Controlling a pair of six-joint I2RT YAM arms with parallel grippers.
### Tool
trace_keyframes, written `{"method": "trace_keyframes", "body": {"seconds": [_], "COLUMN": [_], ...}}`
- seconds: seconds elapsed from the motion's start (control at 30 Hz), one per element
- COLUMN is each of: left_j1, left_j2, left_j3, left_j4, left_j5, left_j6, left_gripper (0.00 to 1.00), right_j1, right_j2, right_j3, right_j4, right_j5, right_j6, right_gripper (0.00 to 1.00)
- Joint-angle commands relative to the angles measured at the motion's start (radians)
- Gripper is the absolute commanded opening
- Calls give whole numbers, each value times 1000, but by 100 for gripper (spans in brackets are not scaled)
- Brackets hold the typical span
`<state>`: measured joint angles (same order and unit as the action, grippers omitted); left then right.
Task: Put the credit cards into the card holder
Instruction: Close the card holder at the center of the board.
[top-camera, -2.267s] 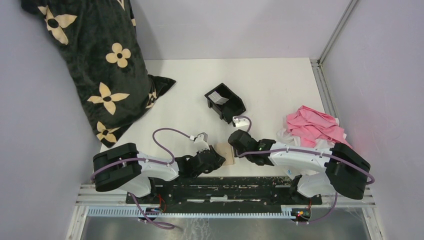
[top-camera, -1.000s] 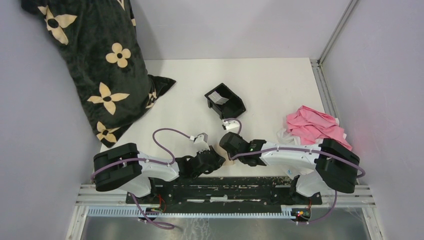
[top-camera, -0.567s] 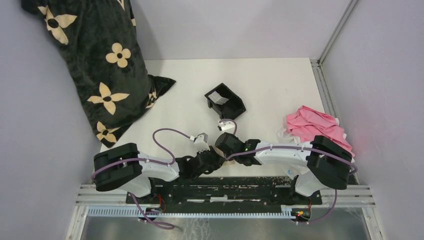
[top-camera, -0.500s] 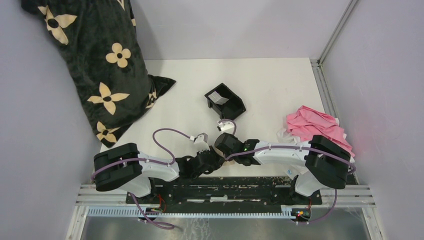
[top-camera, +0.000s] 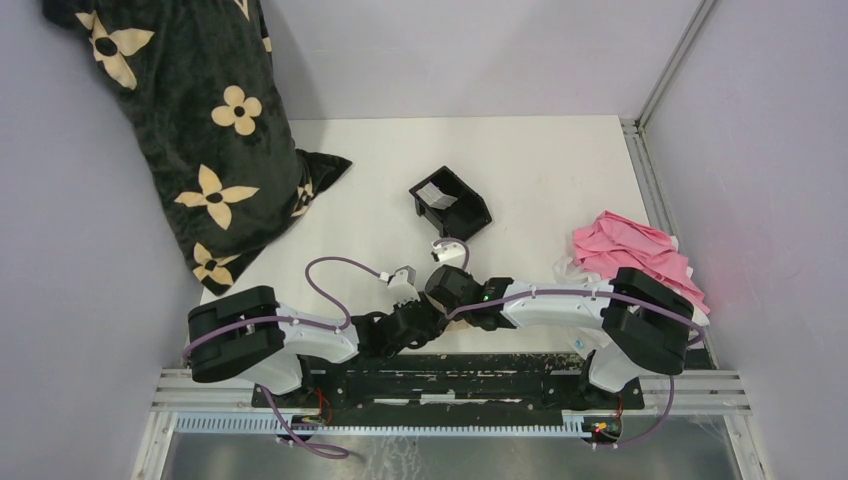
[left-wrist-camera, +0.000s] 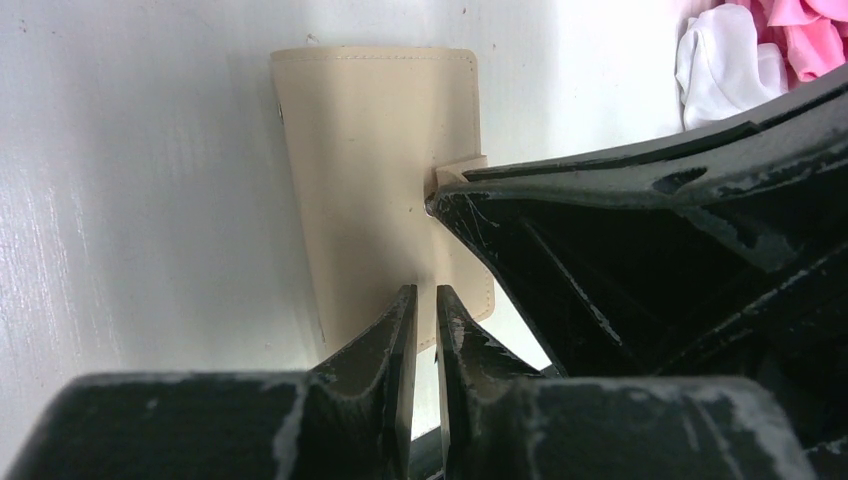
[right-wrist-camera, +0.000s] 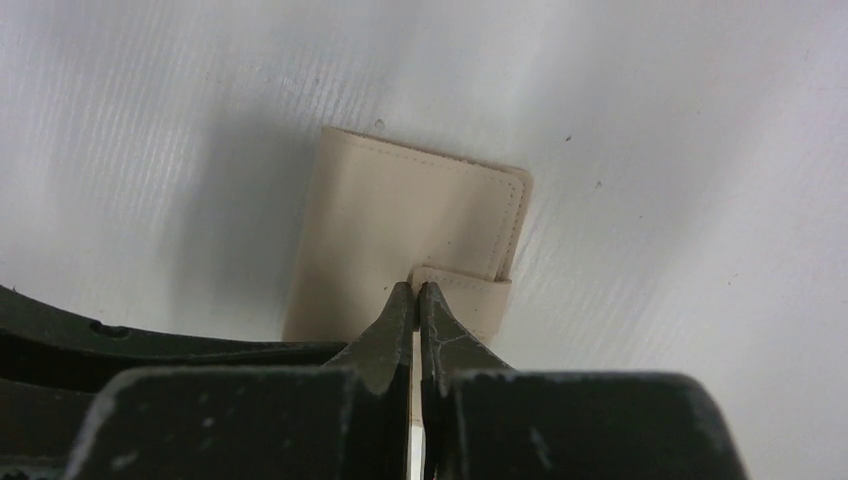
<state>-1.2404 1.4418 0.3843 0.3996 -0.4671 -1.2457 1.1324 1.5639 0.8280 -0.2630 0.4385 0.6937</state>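
Note:
The card holder (left-wrist-camera: 370, 180), a closed tan wallet, lies flat on the white table near the front edge; it also shows in the right wrist view (right-wrist-camera: 400, 225). In the top view both grippers hide it. My right gripper (right-wrist-camera: 415, 288) is shut, its tips touching the edge of the snap tab (right-wrist-camera: 470, 295). My left gripper (left-wrist-camera: 420, 293) is shut to a thin slit with nothing in it, its tips over the wallet's near edge. In the top view the left gripper (top-camera: 430, 318) and right gripper (top-camera: 442, 292) meet. A pale grey-white card (top-camera: 436, 193) lies in the black tray. The yellow and blue cards are out of view.
The black two-compartment tray (top-camera: 465, 212) stands behind the grippers at the table's middle. A pink and white cloth heap (top-camera: 630, 255) lies at the right edge. A black floral blanket (top-camera: 190, 130) fills the back left corner.
My right gripper has moved left and now covers the wallet, its tips at the snap tab. The left arm has not moved.

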Motion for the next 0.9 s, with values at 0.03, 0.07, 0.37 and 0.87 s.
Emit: {"method": "trace_keyframes", "body": {"seconds": [0.03, 0.07, 0.37, 0.87], "left_j1": [-13, -13, -17, -18], "left_j2": [26, 27, 33, 42], "left_j3": [0, -1, -1, 1], "left_j4": [-59, -58, -51, -42], "left_j5": [-6, -8, -8, -2], "left_j6": [-24, -26, -25, -29], "left_gripper": [20, 20, 20, 20], "right_j1": [8, 8, 10, 48], "right_j2": [28, 30, 2, 39], "right_j3": [39, 39, 32, 76], "right_j4": [32, 31, -19, -89], "right_j5": [22, 24, 83, 133], "right_j6": [4, 5, -1, -8], "right_gripper": [1, 1, 1, 3]}}
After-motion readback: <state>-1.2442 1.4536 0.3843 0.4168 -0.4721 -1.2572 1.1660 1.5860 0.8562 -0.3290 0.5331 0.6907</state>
